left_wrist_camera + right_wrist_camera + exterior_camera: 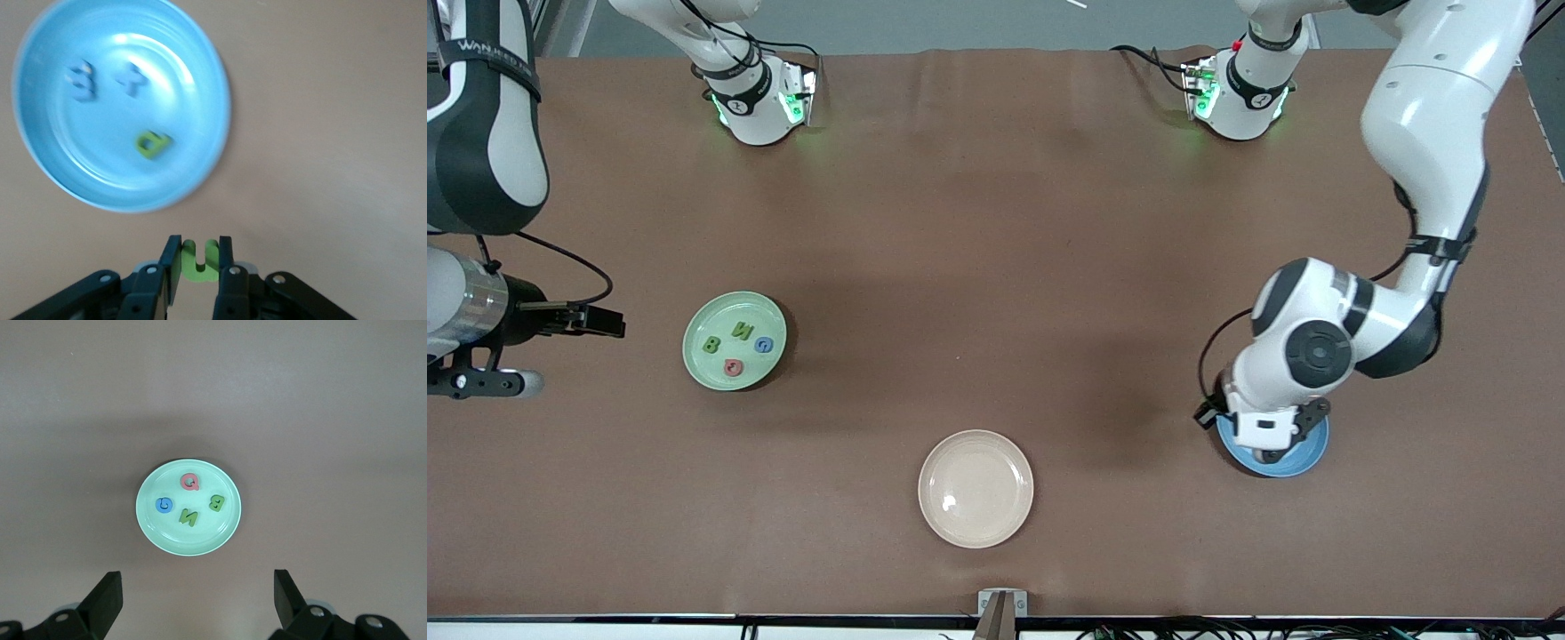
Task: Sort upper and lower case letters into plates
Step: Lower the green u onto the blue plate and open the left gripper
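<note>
The pale mint green plate [734,341] lies toward the right arm's end and holds a green B [711,344], a green N [742,330], a blue letter [763,344] and a red-pink letter [733,366]. It also shows in the right wrist view [150,520]. My right gripper [609,322] [197,600] is open and empty, up in the air beside that plate. The blue plate [1307,453] [60,153] holds two blue letters [81,81] [133,79] and a green one [153,142]. My left gripper [1267,444] [200,257] is shut on a green u-shaped letter [199,261] by the blue plate's rim.
An empty cream-beige plate [975,488] lies near the table's front edge, midway between the two arms' ends. The brown table cover [996,267] is bare between the plates. The arm bases stand along the edge farthest from the front camera.
</note>
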